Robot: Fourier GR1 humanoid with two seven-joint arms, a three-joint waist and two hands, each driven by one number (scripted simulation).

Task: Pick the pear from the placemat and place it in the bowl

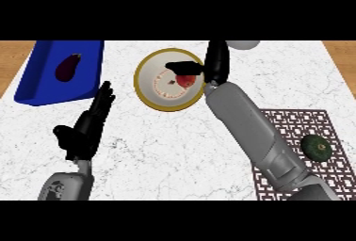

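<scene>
A reddish pear (185,81) is inside the white, gold-rimmed bowl (147,84) at the counter's back centre. My right hand (215,63) reaches over the bowl from the right, and its fingers (182,68) curl over the pear's top, hiding part of it. I cannot tell whether the pear rests on the bowl's bottom. The dark patterned placemat (292,123) lies at the front right, under my right forearm. My left hand (87,127) rests open at the front left, fingers up.
A dark green round fruit (316,147) sits on the placemat's right side. A blue tray (42,75) with a dark purple eggplant (68,67) lies at the back left. White marble counter (160,150) spreads between my arms.
</scene>
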